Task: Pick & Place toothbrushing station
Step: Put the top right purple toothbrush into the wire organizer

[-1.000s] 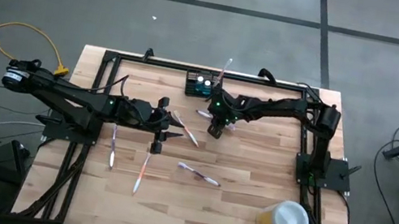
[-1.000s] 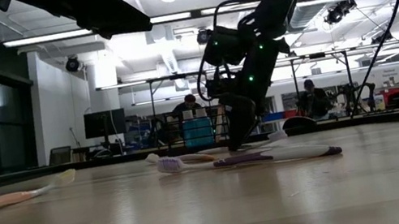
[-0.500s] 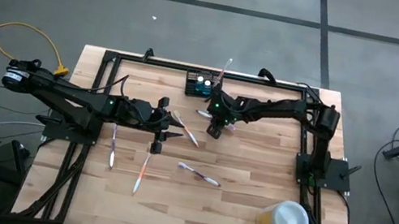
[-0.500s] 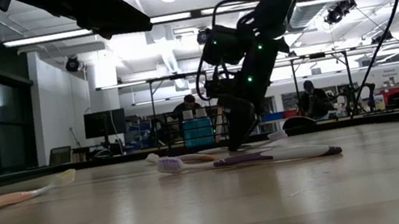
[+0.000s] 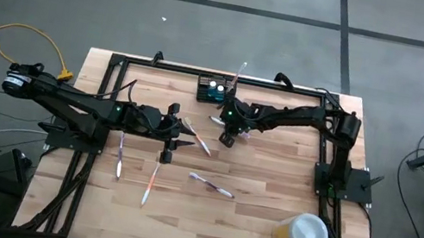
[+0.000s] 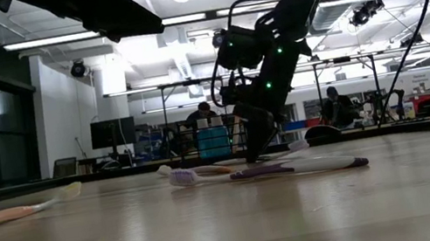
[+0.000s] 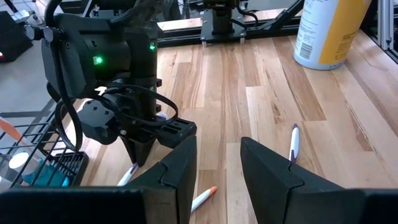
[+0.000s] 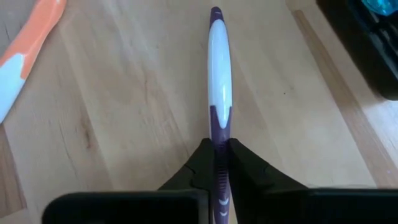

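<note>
Step in hand, as you can judge it: the pick of a brush for the caddy. Your right hand sits low over the counter, just past centre toward 12 o'clock, w/ its fingers pinched narrow on the purple-and-white toothbrush; the right wrist view shows the handle running straight out from between the tips, lying flat along the wood. The toothbrushing station, the small black caddy, stands at approx 12 o'clock on the counter, near the far edge and just beyond the right hand, w/ one brush already sticking up out of it. The left hand waits toward 9 o'clock from centre, fingers apart w/ nothing between them, looking across at the right arm. Other loose brushes: an orange one and a white one toward 8 o'clock, another purple one near centre toward 6. The yellow cup stands at 4 o'clock, well clear. Next move prob. calls for a clean lift, then tipping the brush upright and carrying it the short way toward 12 to a free slot. Watch that the grip doesn't let the handle swivel, and don't knock the brush already standing there.
</note>
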Motion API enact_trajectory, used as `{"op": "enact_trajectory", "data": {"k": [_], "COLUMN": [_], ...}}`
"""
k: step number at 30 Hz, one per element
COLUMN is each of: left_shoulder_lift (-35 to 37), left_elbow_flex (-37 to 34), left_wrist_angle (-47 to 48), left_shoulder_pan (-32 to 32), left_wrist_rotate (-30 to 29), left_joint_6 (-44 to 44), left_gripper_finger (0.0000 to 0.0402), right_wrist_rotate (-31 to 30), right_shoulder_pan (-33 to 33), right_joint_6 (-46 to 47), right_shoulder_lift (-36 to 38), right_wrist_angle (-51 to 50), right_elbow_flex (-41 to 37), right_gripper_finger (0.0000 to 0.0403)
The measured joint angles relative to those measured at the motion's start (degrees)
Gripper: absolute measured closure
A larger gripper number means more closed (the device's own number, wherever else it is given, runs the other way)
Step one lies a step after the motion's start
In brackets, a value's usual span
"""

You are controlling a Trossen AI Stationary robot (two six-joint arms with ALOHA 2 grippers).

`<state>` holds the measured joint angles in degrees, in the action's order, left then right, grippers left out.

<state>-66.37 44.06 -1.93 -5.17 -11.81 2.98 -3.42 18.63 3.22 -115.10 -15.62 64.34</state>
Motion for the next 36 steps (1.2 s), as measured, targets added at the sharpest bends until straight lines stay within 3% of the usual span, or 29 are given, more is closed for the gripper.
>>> {"op": "enact_trajectory", "data": {"k": [11, 36], "left_shoulder_lift": [-0.01, 0.0], "left_elbow_flex": [0.0, 0.0], "left_wrist_angle": [0.02, 0.04], "left_shoulder_pan": [-0.01, -2.1], "left_wrist_rotate": [0.02, 0.0], "left_joint_6": [0.02, 0.02], "left_gripper_finger": [0.0282, 0.0282], "right_wrist_rotate": [-2.42, -0.29], "right_shoulder_pan": [0.11, 1.33], "right_joint_6": [-0.48, -1.91], "right_shoulder_lift": [2.98, 1.72], "right_wrist_angle": [-0.77, -1.11], "right_elbow_flex": [-0.22, -0.15], "right_gripper_finger": [0.04, 0.0386]}}
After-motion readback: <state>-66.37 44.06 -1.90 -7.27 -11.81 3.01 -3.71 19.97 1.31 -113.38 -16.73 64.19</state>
